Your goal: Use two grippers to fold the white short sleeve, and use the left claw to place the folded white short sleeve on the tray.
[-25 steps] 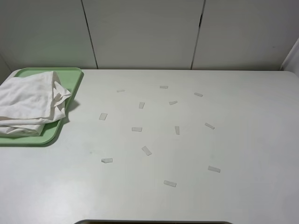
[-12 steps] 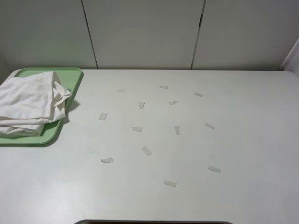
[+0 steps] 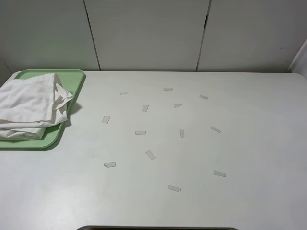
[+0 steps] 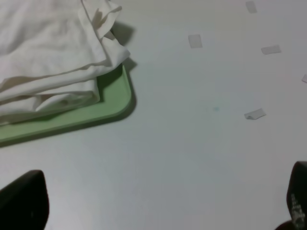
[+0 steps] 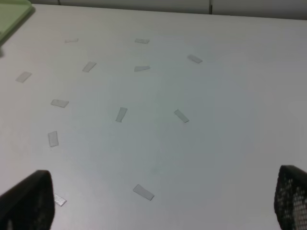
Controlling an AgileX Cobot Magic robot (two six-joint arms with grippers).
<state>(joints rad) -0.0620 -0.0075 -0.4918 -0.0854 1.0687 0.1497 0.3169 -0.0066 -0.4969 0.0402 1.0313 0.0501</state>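
Both claws, left (image 4: 158, 203) and right (image 5: 160, 201), I see spread wide over bare table (image 3: 249, 143), holding nothing. One tray (image 3: 72, 76) at ten o'clock holds one folded shirt (image 3: 29, 103). Thirteen paper strips (image 3: 150, 154) lie scattered mid-table.

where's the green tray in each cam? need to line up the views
Exterior high: green tray at far left edge, folded white shirt on it.
Left wrist: tray corner under the shirt.
Right wrist: only a corner shows.
Shared landmark: the paper strips on the table.

Table (image 3: 259, 143) open; tray (image 3: 72, 76) blocks far-left corner.
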